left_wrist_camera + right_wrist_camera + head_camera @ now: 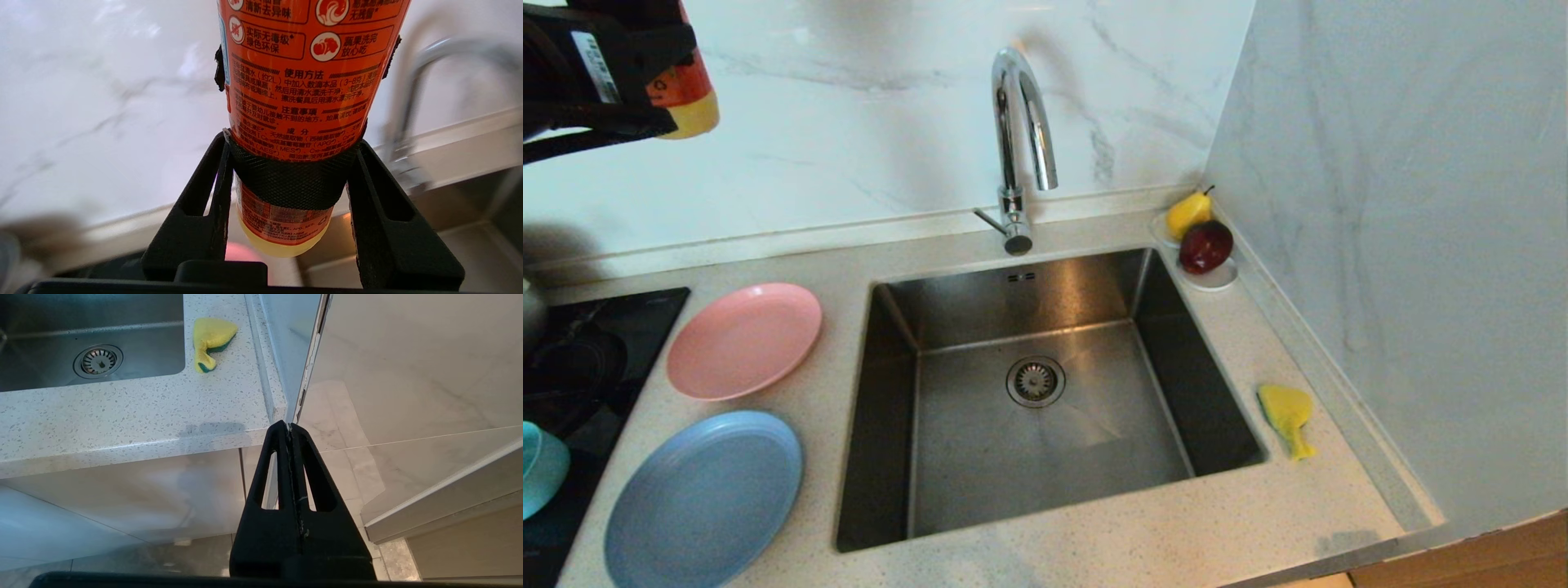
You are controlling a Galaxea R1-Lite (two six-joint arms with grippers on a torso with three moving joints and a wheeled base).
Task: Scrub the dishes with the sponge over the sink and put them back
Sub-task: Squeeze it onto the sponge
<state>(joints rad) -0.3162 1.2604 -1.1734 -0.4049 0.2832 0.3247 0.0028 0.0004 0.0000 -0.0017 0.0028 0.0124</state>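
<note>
Tabletop (1094, 531) of pale speckled stone runs around the sink (1045, 457), a square steel basin with a round drain (1036, 381) in its floor and a curved chrome tap (1023, 122) rising behind it against the marble wall. Left of the sink lie two plates flat on the tabletop: the blue plate (704, 500) nearer the front edge and the pink plate (744, 340) just behind it, close together but apart. At the far left edge, on the dark hob (596, 327), part of the teal bowl (539, 465) shows. The sponge (1288, 415) lies crumpled on the tabletop right of the sink, near the side wall, yellow face up with a green layer showing in the right wrist view. In the back right corner a white saucer (1213, 279) carries a pear (1188, 214) and a dark red apple (1205, 246). The left gripper (290, 175) is raised at the upper left, in front of the wall, its jaws about half open and clamped on both sides of an orange bottle (302, 81) with yellowish liquid at one end. The right gripper (291, 426) is held in front of the tabletop's front right corner, jaws pressed fully together and holding nothing.
</note>
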